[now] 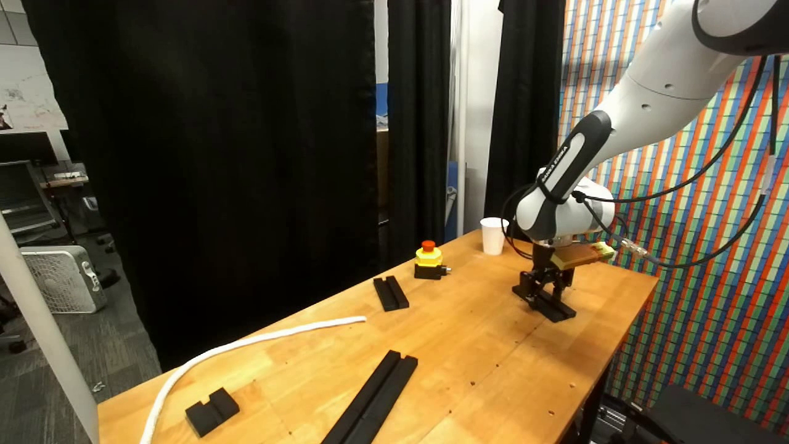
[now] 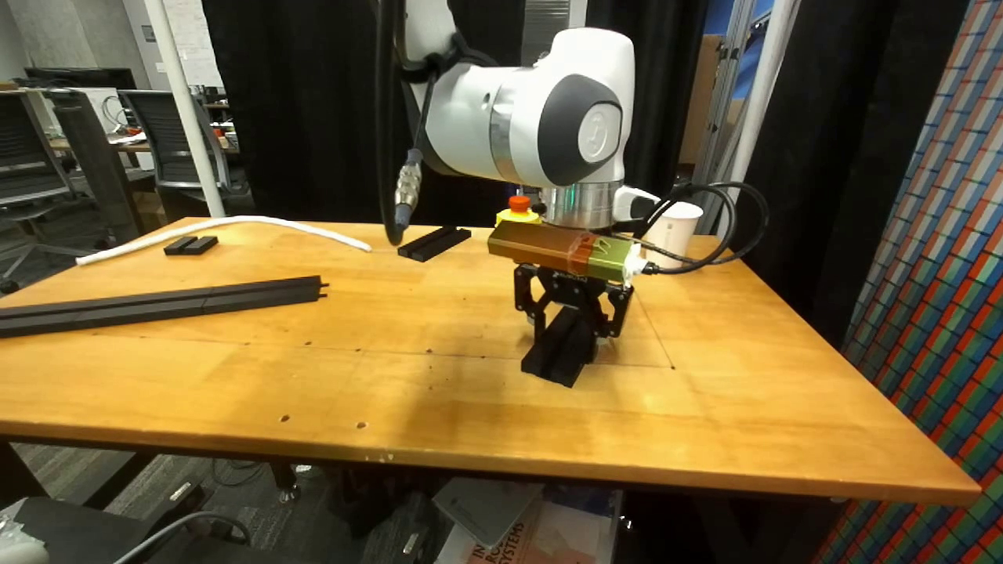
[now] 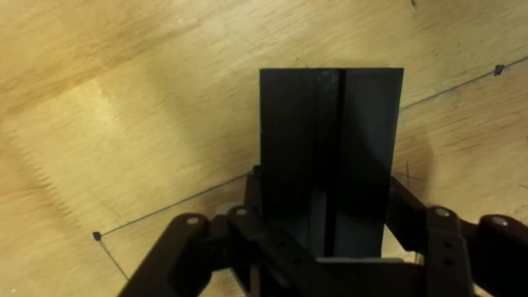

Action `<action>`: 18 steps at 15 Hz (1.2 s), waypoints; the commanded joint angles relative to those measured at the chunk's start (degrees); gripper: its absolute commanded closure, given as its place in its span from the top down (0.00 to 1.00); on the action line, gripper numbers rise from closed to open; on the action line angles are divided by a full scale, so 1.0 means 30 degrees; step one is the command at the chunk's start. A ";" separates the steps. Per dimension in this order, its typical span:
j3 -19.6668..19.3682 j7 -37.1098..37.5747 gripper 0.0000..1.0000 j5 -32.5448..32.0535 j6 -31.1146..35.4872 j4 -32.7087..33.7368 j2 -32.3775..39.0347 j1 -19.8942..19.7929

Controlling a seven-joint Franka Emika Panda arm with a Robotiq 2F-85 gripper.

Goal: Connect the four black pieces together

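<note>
Black curtains hang behind the wooden table, and at the right is a wall patterned with small coloured rectangles. On the right part of the table, in both exterior views, is the grooved black piece, under the gripper. The jaws are still well open around it: in the wrist view the fingers are at its two long sides, but I judge it is not yet held. To the left lie the long black strip, which shows a seam, and, farther away, the loose black piece.

I expect the grooved piece to be light and stiff, probably plastic, and a little slippery. It is good to grasp it across the straight long sides, about the middle. The thin pegs on the strip's end look fragile; such ends are better left free.

Its surface is matte and flat, with sharp corners and one groove running lengthwise. The wood is smooth, with visible grain and small holes. A white cord looks soft and round.
</note>
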 commanded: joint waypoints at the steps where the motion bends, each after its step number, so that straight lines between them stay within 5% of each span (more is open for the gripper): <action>1: 0.0332 -0.0133 0.45 0.0483 -0.0254 0.0276 -0.0013 -0.0232; 10: 0.0638 0.4830 0.45 0.0808 -0.4043 0.0442 -0.1631 0.1466; 18: 0.2663 1.0884 0.45 0.5633 -0.3233 0.1697 -0.1295 0.3471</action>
